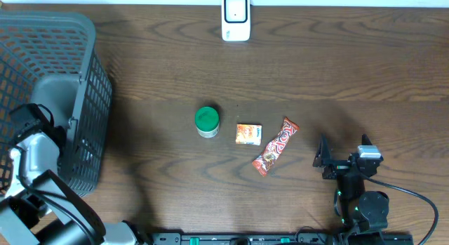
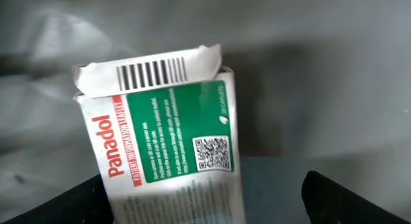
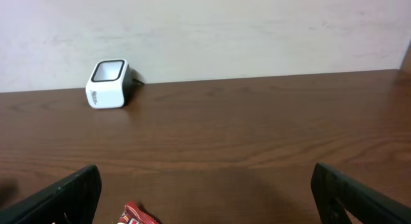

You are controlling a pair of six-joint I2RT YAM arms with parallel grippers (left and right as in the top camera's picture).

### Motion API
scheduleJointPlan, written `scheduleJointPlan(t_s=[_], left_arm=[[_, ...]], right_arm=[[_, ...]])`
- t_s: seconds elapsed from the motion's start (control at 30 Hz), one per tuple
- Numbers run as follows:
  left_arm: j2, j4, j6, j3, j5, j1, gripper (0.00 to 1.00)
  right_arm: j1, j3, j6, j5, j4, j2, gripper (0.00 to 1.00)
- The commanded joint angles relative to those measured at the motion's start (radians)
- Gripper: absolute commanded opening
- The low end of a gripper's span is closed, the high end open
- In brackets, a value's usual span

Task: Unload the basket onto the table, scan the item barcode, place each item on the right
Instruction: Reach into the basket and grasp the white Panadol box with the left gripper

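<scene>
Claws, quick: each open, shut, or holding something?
Left claw: open, holding nothing; Panadol box lies just ahead.
Right claw: open, empty.

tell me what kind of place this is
Probably a mock shop checkout on a wooden table: a white barcode scanner stands at the far edge, a grey mesh shopping basket sits at the left, and small packaged goods, a snack bar and a green-lidded jar among them, lie in the middle.

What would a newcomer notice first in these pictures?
A Panadol box fills the left wrist view, its barcode on the open flap. Overhead, a grey basket stands at the left, and a white scanner sits at the far edge.
</scene>
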Motion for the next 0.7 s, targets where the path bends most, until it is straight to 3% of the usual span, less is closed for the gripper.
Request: scheduleJointPlan(t_s=[0.0, 0.07, 0.1, 0.27, 0.43, 0.67], left_arm=[[0.086, 0.013, -0.002, -0.031, 0.073, 0.002, 0.92], [0.086, 0.014, -0.002, -0.031, 0.073, 0.003, 0.75], [0.086, 0.016, -0.002, -0.031, 0.073, 0.002, 0.72], [0.081, 0.022, 0.049, -0.030, 0.074, 0.002, 0.72], [0.044, 0.028, 0.138, -0.006, 0.075, 0.003, 0.63], [-0.108, 0.028, 0.292, 0.065, 0.077, 0.003, 0.62]], right_arm=[[0.008, -0.001, -0.005, 0.002, -0.004, -0.003, 0.99], [0.008, -0.001, -0.005, 0.002, -0.004, -0.003, 0.99], [0.008, -0.001, -0.005, 0.002, -0.004, -0.003, 0.99], [0.008, -0.001, -0.005, 0.002, -0.004, -0.003, 0.99], [0.008, -0.001, -0.005, 0.002, -0.004, -0.003, 0.99], [0.008, -0.001, -0.005, 0.002, -0.004, -0.003, 0.99]])
